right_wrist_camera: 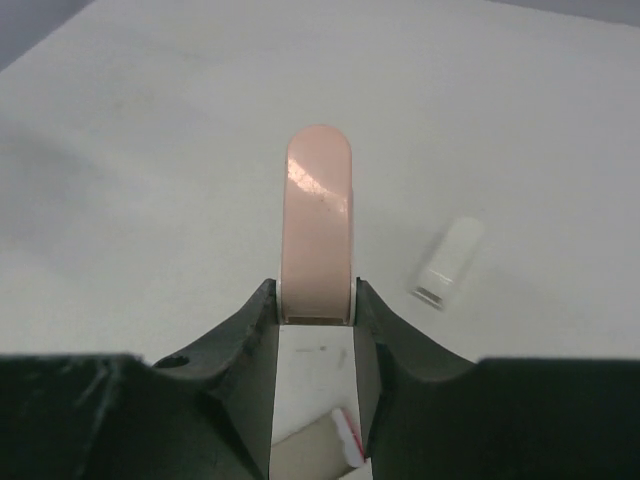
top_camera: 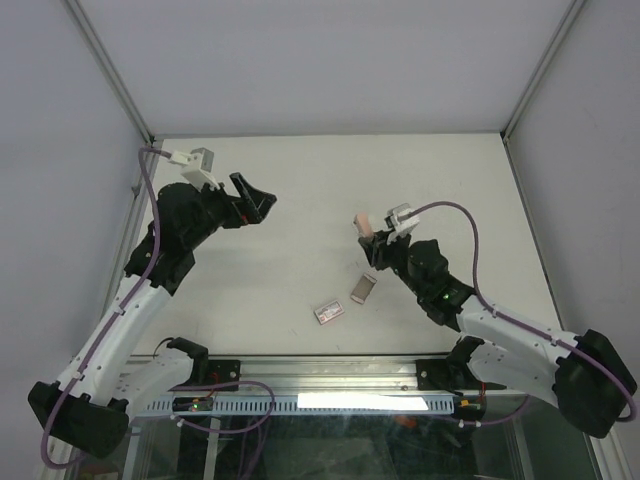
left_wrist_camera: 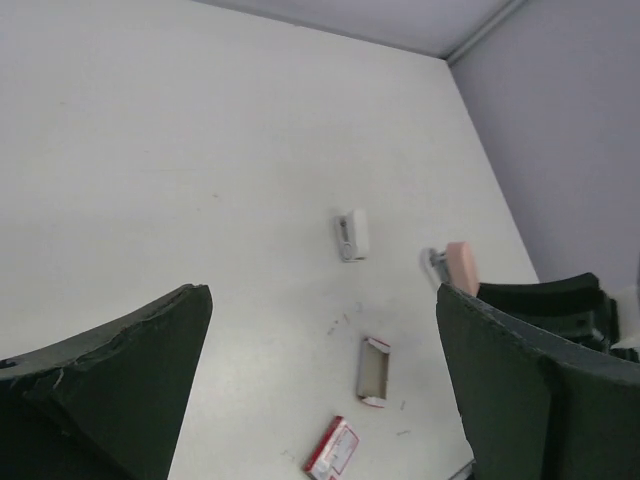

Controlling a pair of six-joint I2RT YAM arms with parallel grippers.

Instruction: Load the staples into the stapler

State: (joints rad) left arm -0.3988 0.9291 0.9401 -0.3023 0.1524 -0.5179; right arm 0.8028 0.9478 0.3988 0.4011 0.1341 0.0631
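Left fingers (top_camera: 256, 194) are released, spread wide and empty, held above the desk (top_camera: 300, 165) well apart from the other items. Right fingers (right_wrist_camera: 316, 296) are clenched on the pink stapler (right_wrist_camera: 318, 215), gripping its rear end; its rounded tip projects forward, clear of the desk. A small white piece (right_wrist_camera: 447, 262) lies on the desk just beside the stapler. The sleeve (left_wrist_camera: 373, 370) and the red-and-white box (left_wrist_camera: 332, 447) lie nearer the arm bases. The staples cannot be identified.
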